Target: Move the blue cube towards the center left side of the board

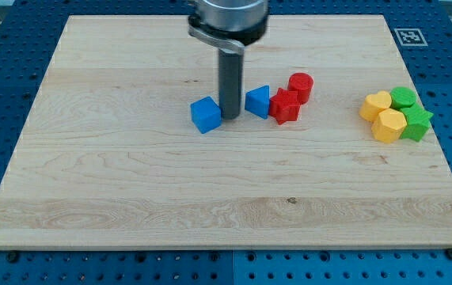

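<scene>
Wooden board [131,182] looks smooth; our tip [229,117], no jaws to judge, sits beside blue cube [205,115]; light, rigid, probably slides easily; push its right face.

**Rod planted upright beside the blue cube**

The arm comes in from the view's top, its grey, rounded end housing cut off by the frame edge. From it a straight dark rod hangs vertically, with no visible tilt. My tip [229,117] rests at board level just to the view's right of the blue cube [206,115], so close that touching or a hair apart cannot be told. Seen against that cube, the rod rises well above it towards the view's top.
</scene>
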`<act>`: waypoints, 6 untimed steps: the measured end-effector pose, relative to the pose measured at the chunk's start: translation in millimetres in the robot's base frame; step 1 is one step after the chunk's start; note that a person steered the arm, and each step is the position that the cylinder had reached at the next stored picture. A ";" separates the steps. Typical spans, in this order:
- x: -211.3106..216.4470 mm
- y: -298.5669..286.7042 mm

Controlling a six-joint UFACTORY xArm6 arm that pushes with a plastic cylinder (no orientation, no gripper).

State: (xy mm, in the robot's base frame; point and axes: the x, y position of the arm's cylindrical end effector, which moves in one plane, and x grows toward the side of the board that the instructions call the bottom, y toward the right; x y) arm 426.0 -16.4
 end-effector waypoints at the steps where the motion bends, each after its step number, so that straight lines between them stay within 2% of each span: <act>1: 4.4 -38.6; 2: 13.8 -55.1; 4: 65.6 -29.9; 5: 73.3 -45.9; 6: 51.7 -86.3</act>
